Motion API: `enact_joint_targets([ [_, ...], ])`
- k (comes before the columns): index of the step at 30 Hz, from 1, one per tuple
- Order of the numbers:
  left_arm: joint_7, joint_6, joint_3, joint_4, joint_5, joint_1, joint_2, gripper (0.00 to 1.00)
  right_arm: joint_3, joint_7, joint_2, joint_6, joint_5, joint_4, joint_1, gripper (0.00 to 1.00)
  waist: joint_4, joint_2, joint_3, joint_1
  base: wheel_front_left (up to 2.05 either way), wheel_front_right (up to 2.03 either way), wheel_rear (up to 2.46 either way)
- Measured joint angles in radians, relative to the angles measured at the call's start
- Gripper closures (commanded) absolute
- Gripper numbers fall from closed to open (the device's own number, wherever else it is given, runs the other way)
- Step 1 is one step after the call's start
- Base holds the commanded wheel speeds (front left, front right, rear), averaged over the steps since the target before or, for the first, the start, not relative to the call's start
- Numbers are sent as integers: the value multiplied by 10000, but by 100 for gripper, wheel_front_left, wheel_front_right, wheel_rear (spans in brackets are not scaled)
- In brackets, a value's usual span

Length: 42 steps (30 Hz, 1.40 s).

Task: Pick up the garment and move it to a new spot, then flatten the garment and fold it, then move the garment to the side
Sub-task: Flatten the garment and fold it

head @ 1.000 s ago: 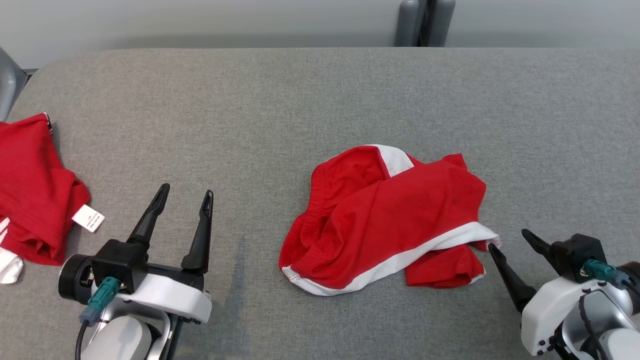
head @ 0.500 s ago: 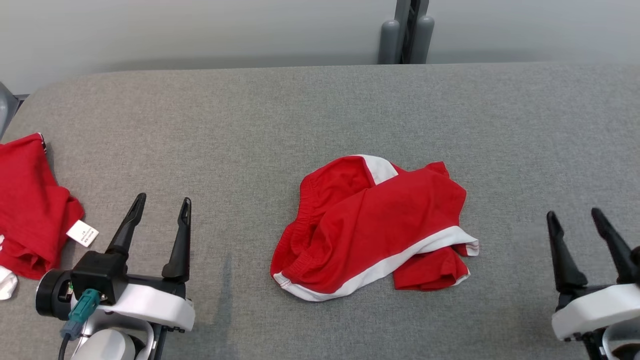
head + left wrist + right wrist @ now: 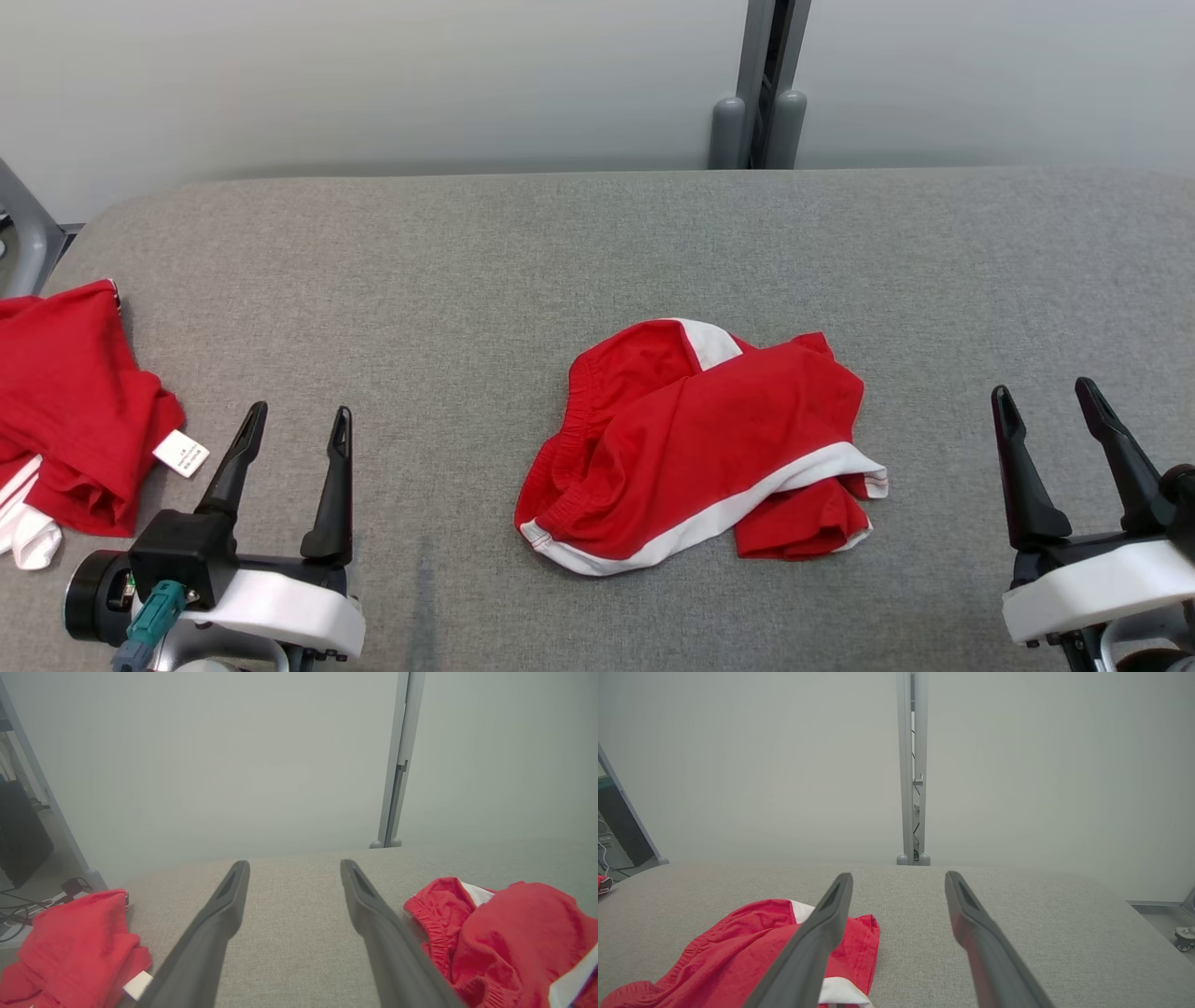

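Looking from your left, you meet a slanted grey metal strut (image 3: 26, 233) off the rounded corner of the table (image 3: 467, 252); in the left wrist view a dark cabinet (image 3: 18, 830) and loose cables (image 3: 23, 905) sit on the floor beyond that corner; the table is covered in plain grey woven fabric that runs across the whole head view. A second red garment (image 3: 75, 401) lies bunched at the table's left edge, a white tag (image 3: 181, 454) poking from its right side; near it your left gripper (image 3: 301, 411) points up the table, its two dark fingers spread with nothing between them. The garment (image 3: 709, 439), red with white trim, lies crumpled in the middle of the table, between the two grippers and touching neither; its gathered waistband faces left and a white band crosses its near side. Behind it a pale blank wall (image 3: 373, 75) rises past the table's far edge, split by a grey upright post (image 3: 767, 75) with two rounded feet. Your right gripper (image 3: 1043, 388) sits at the right, fingers likewise parted and empty; in the right wrist view a caster wheel (image 3: 1183, 938) shows on the floor past the table's right end.
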Motion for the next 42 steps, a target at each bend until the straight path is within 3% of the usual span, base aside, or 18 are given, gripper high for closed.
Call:
enact_joint_targets([
  [16, 291, -42, -301, -186, 61, 85, 190, 0, 65, -4, 12, 0, 207, 144, 154, 0, 58, 0, -195, -1, 0, 0, 0],
  [26, 1862, -1732, -1931, 125, -10, -941, 38, 0, 259, 165, 17, 0, 107, 117, 81, 0, -119, 0, 175, 0, 0, 0, 0],
  [32, 2876, -2633, -2750, 341, -161, -1075, 234, 0, 330, 174, 17, 0, 98, 196, 12, 0, -387, 0, 545, 0, 0, 0, 0],
  [42, 3382, -3296, -3200, 1237, -132, -1676, 295, 0, 403, 98, 17, 0, 192, 598, -194, 0, -750, 0, 1122, 0, 0, 0, 0],
])
